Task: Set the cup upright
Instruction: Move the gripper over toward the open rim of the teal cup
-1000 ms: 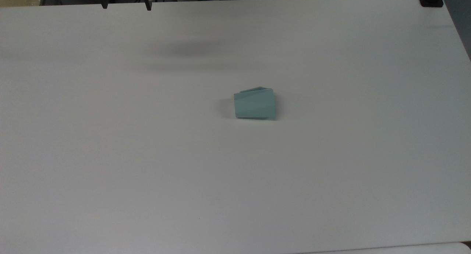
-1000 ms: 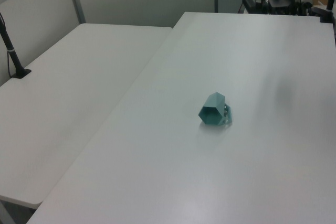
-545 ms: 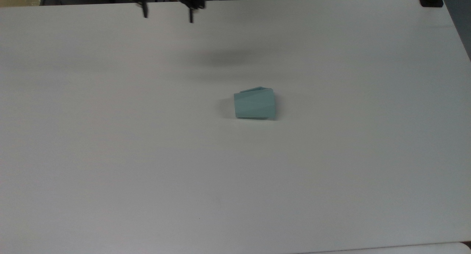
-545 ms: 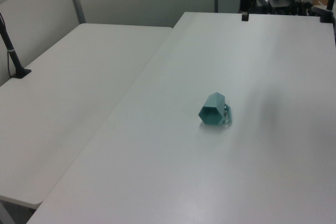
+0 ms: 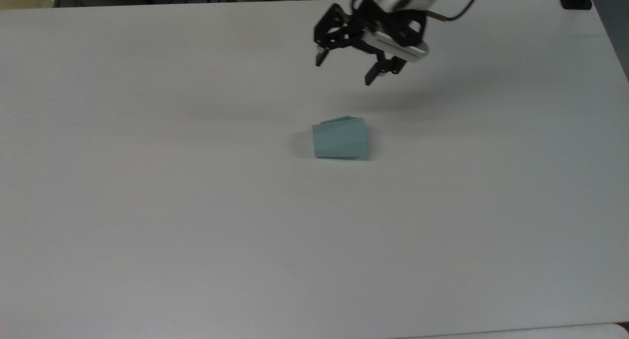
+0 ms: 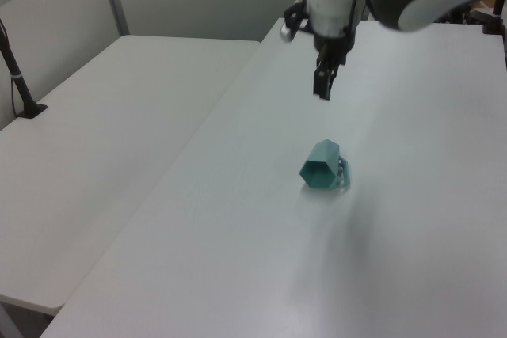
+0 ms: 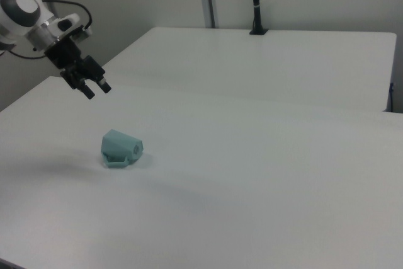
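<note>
Fingers (image 5: 371,77) on the gripper (image 5: 344,70) stand wide apart with nothing between them, pointing down at the bench (image 5: 147,206) from well above it. In the top view the gripper hangs above the cup (image 5: 340,140) in the picture, apart from it, with its shadow falling on the bench between them and to the top view's right. In the left view the gripper (image 6: 322,85) hangs above the cup (image 6: 322,167), clear of it. In the right view the gripper (image 7: 96,88) is up and to the right view's left of the cup (image 7: 121,148).

On its side near the middle of the bench lies the cup, not upright. Its wider end points to the top view's right, its narrower base to the top view's left. In the left view the open, hollow mouth faces the camera.
</note>
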Motion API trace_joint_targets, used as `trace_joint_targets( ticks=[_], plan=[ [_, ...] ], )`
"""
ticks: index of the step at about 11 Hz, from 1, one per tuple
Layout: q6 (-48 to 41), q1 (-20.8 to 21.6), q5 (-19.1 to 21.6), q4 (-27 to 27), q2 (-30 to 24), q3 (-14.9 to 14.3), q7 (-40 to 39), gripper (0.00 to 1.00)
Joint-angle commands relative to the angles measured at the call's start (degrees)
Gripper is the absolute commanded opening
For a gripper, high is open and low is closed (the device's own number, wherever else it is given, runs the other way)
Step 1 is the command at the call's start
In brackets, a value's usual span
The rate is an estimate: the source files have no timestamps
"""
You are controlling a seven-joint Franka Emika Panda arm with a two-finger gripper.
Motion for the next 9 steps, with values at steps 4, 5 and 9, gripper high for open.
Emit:
trace_joint_targets(
  ticks=[4,5,9],
  plan=[
    [-9.41,9.74,-11.43,8.23,11.75,-0.71,6.83,1.0],
    [-9.95,10.27,-12.47,8.76,13.59,-0.71,6.83,1.0],
    [-9.43,11.15,-21.26,8.16,19.4,-0.53,7.01,1.0]
  ],
)
